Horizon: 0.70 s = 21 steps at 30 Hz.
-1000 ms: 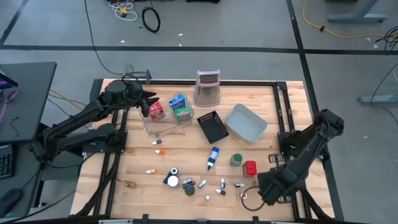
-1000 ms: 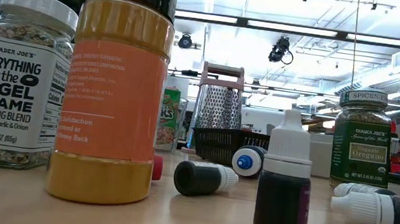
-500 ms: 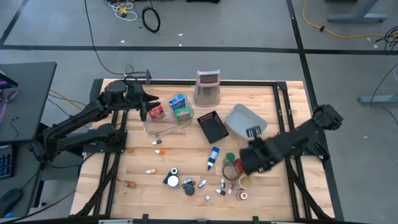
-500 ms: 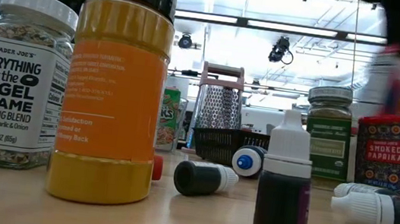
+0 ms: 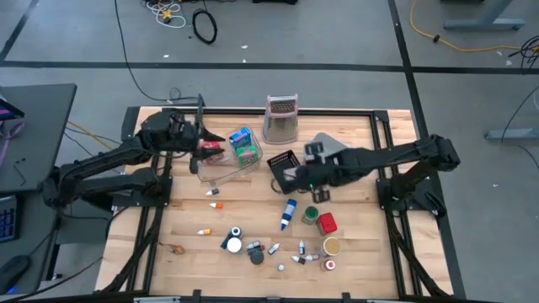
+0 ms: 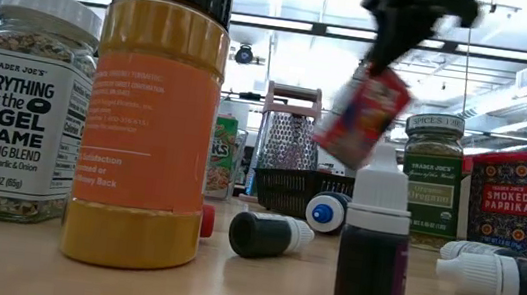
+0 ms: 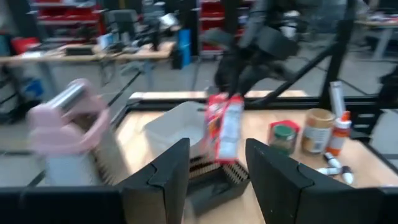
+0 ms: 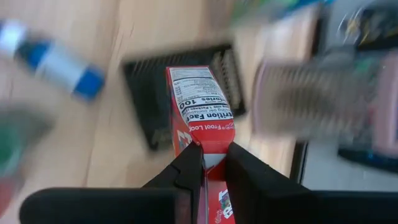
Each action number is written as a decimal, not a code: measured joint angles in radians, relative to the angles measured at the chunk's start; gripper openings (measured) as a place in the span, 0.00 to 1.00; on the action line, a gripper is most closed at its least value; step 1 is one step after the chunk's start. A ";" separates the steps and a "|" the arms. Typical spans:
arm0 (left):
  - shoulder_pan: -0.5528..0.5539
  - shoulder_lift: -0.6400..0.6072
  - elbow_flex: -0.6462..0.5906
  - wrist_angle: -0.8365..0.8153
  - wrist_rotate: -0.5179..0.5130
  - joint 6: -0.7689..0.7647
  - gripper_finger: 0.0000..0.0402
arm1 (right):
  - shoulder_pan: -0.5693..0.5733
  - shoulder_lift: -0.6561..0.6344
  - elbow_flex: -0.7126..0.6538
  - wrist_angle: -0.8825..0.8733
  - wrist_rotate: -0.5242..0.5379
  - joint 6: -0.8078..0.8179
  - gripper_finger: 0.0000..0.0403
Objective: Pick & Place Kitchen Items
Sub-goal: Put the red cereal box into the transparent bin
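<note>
Two arms: we see the right tool [image 5: 296,173] clenched on a red packet [image 8: 200,112], mid-frame over the black mesh basket [image 5: 287,171]; grey bin [image 5: 335,172] right, bottle [image 5: 289,213] below. Left tool [image 5: 205,145] released, upper left, above the clear tray [image 5: 226,168].

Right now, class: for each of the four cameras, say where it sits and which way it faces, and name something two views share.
High view: overhead, looking straight down; both arms show.
Low view: table height, looking across past spice jars; right arm drops in.
Left wrist view: on left arm, facing across the table; own fingers show.
Right wrist view: on right arm, facing down at the black mesh basket; right tool shows.
Shared: red packet.
</note>
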 joint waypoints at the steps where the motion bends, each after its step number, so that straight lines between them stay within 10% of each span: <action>1: -0.023 0.021 0.000 0.027 0.000 -0.001 0.41 | -0.016 0.000 0.000 0.061 -0.008 -0.029 0.16; 10: -0.199 0.259 0.016 0.353 -0.092 -0.001 0.41 | -0.118 0.018 0.002 0.447 -0.091 -0.060 0.16; 21: -0.306 0.513 0.190 0.272 -0.285 0.082 0.57 | -0.141 0.047 0.001 0.453 -0.118 -0.046 0.16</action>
